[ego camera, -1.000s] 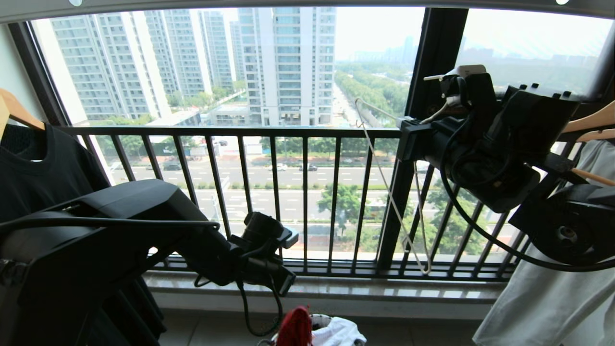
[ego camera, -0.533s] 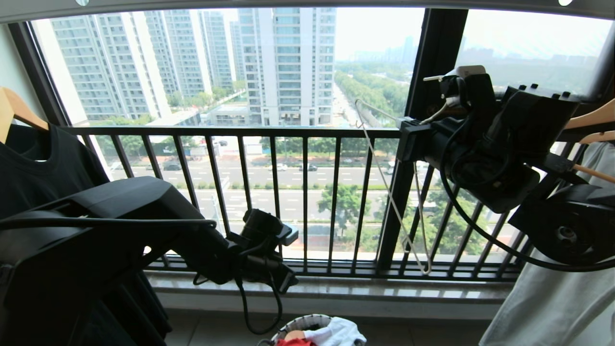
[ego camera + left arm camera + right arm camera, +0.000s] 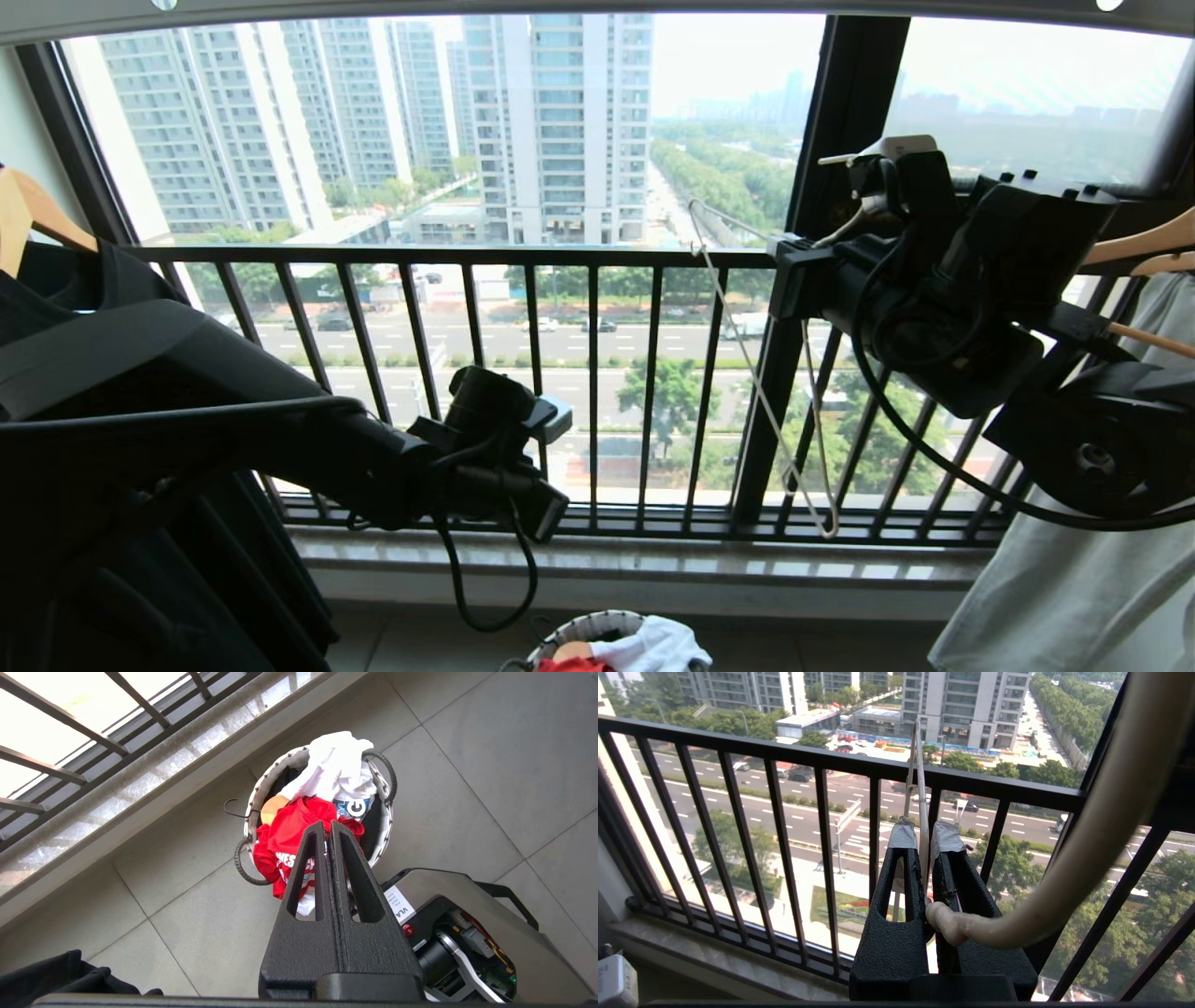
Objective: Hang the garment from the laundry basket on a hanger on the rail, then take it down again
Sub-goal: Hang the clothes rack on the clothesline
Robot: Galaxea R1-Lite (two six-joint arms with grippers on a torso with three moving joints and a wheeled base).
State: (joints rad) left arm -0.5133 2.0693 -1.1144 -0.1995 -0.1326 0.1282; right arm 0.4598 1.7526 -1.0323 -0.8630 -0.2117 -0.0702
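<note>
The red garment (image 3: 285,835) lies crumpled in the laundry basket (image 3: 254,807), spilling over its near rim, with part of its white print showing. My left gripper (image 3: 327,825) hangs well above it, shut, with nothing between the fingers. On the right, my right gripper (image 3: 924,835) is held high in front of the balcony railing. It is shut on the thin cream hanger (image 3: 761,383), whose wire runs up between the taped fingertips (image 3: 903,835). In the head view only the top of the basket (image 3: 597,621) and a scrap of red garment (image 3: 569,665) show. The grey rail (image 3: 597,7) runs overhead.
A black T-shirt (image 3: 56,317) on a wooden hanger hangs at the left, and a pale garment (image 3: 1055,579) under wooden hangers (image 3: 1139,243) at the right. The barred balcony railing (image 3: 597,257) stands ahead. A white garment (image 3: 336,770) tops the basket, beside the robot base (image 3: 467,933).
A second ago the red garment stood lifted above the basket under my left gripper. It has dropped back in, and the left arm has risen. The right arm has stayed still.
</note>
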